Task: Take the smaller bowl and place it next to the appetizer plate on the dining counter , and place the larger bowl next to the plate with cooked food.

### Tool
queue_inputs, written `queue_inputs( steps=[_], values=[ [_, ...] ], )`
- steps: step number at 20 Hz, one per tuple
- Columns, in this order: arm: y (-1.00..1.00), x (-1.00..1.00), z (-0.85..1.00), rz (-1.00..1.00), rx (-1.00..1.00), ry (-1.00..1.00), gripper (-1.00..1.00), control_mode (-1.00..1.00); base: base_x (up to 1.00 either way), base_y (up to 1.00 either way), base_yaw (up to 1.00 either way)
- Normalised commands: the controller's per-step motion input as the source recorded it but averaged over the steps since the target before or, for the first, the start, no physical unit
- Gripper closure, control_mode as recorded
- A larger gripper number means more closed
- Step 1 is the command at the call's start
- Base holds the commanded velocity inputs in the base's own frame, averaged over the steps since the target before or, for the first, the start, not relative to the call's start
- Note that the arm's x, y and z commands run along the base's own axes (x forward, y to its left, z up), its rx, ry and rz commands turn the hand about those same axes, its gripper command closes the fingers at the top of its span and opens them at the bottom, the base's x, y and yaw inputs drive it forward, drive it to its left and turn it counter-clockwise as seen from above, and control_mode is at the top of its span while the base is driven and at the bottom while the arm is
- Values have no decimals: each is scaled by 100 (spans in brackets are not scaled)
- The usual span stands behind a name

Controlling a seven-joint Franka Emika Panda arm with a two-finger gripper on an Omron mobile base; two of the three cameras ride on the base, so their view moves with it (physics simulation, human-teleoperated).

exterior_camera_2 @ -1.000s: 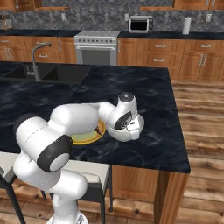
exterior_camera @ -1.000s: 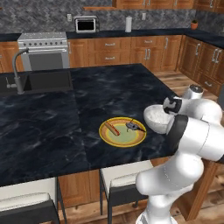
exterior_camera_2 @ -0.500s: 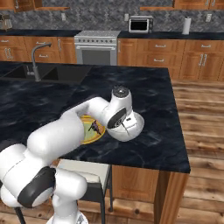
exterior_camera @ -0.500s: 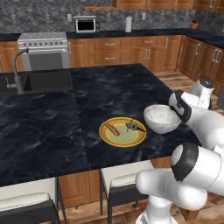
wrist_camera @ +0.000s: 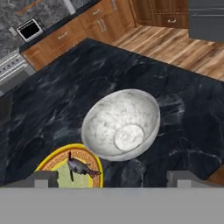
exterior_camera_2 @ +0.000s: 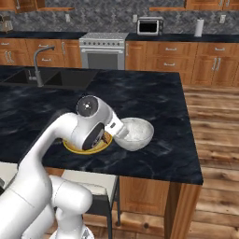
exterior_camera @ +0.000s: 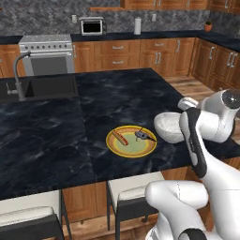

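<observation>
The larger bowl (wrist_camera: 121, 124) sits upright on the dining counter (exterior_camera: 56, 131), close to its front edge and near the front right corner, just beside the plate with cooked food (exterior_camera: 131, 141); in the hand view its rim seems to overlap the plate's edge, but whether they touch I cannot tell. The gripper (wrist_camera: 112, 178) hangs above the bowl with its two finger tips (wrist_camera: 43, 178) spread wide and nothing between them. In the left base view the arm hides the bowl's right side, and in the right base view the arm's dark joint covers most of the yellow plate, leaving a thin arc of its rim. The food is hard to make out: one brownish stick and a dark, fish-like piece.
</observation>
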Motion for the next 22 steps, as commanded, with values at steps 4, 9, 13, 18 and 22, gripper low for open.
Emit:
queue_inputs(
  steps=[4,9,13,18,22],
  values=[
    [55,-13,100,10,-30,0,-100,-100,0,0,0],
    [41,-21,90,20,-24,0,-100,-100,0,0,0],
    [48,-45,40,33,-18,-1,-100,-100,0,0,0],
    [50,-74,7,33,-17,-8,-100,-100,0,0,0],
    [32,-26,5,14,-12,-2,-100,-100,0,0,0]
  ],
)
